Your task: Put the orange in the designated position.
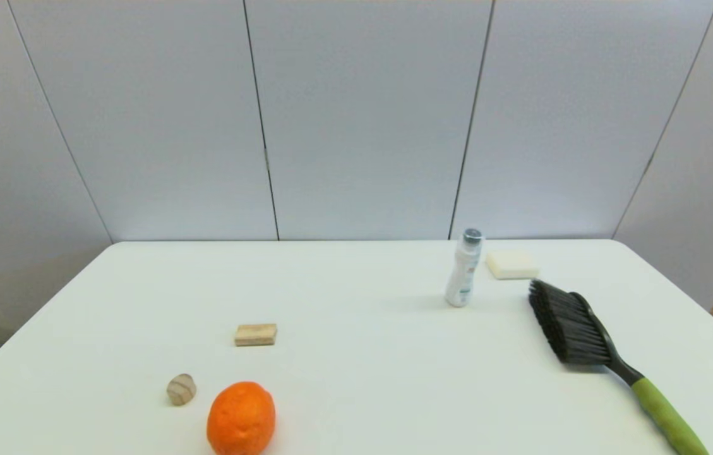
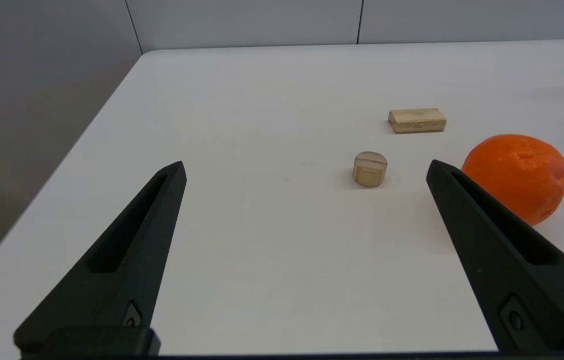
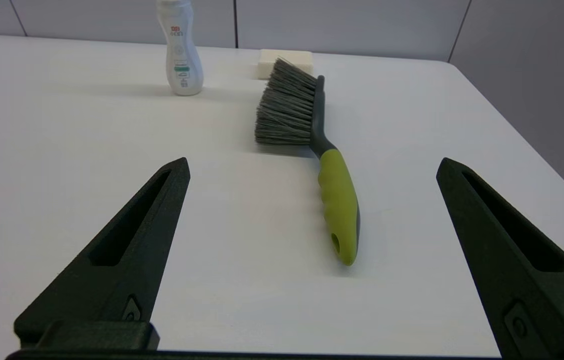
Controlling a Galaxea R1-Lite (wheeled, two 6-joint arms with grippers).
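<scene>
The orange (image 1: 241, 418) is seen in the head view at the near left of the white table (image 1: 356, 354), just beside a small wooden cylinder (image 1: 181, 388) — a wooden block (image 1: 256, 334) lies farther back. A bottle (image 1: 464, 268), sponge (image 1: 511, 264) and brush (image 1: 609, 357) are spread over the right side. In the left wrist view, the left gripper (image 2: 305, 167) is held with fingers wide apart, the orange just beyond one fingertip. In the right wrist view, the right gripper (image 3: 313, 164) is spread open too, nothing held — the brush lies ahead.
</scene>
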